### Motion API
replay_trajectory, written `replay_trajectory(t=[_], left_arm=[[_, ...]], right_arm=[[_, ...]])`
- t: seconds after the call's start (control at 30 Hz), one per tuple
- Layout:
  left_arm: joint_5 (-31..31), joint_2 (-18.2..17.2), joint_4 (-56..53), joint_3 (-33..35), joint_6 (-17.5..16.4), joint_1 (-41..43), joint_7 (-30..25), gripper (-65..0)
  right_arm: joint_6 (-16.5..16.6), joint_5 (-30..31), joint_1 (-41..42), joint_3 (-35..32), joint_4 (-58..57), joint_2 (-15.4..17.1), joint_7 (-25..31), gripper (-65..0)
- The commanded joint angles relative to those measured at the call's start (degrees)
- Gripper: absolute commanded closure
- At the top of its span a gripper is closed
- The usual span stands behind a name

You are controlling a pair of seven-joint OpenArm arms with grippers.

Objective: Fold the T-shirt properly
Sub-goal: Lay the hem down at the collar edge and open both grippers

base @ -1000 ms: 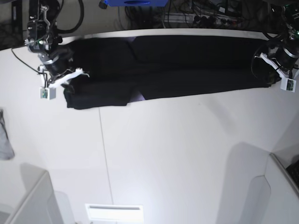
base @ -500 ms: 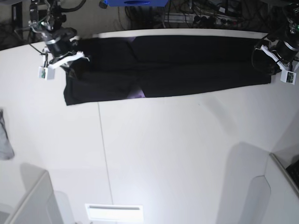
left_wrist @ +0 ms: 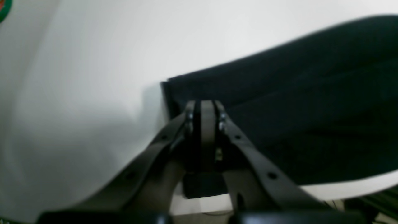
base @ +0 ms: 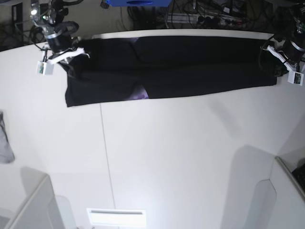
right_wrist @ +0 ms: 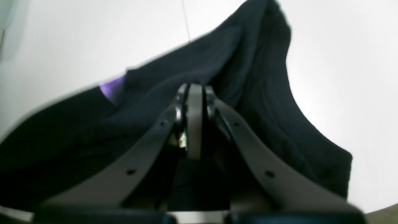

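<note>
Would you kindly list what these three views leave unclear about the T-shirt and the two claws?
- Print: the T-shirt shows only a purple sliver in the base view; folded black cloth hides the rest.
- Left claw: left wrist view is blurred, so any cloth pinched between the shut jaws is unclear.
- Right claw: the pinch point is lost in dark cloth.
- Grey cloth: cut off by the base view's left edge.

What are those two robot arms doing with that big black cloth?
They are folding a black T-shirt on a white table. The shirt lies stretched in a long band along the far edge. Each arm pinches one end: the right tool is shut on the shirt at one end, lifting it a little, and the left tool is shut on the other end. A bit of purple print peeks out near the front edge.
</note>
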Motion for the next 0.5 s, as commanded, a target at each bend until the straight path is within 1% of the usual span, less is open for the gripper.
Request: replay_trajectory(t=[0.0,0.03,0.13,0.23,0.4,0.47], left_arm=[[-0.2,-1.0,0.9,-1.2,0.1,0.3,-0.8,0.0],[-0.2,-1.0,0.9,-1.5,0.1,0.3,-0.8,0.0],[-0.2,-1.1,0.9,-1.2,0.1,0.4,-0.8,0.0],[0.0,-1.0,0.9,-0.9,0.1,2.0,-0.8,0.0],[0.4,-1.0,0.5,2.7,0.2,3.4,-1.2,0.0],[1.3,-1.0,0.5,2.8,0.2,3.4,-1.2,0.0]], right_arm=[[0.5,0.5,-1.1,0.2,1.1,0.6,2.6,0.0],[0.5,0.5,-1.3,0.2,1.1,0.6,3.0,0.0],[0.5,0.6,-1.7,0.2,1.1,0.6,0.4,0.0],[0.5,0.5,-2.8,0.2,0.7,0.2,-0.3,0.0],[0.4,0.5,-2.6,0.2,-1.1,0.2,-0.6,0.0],[0.4,0.5,-2.2,0.2,-2.2,0.2,-1.7,0.0]])
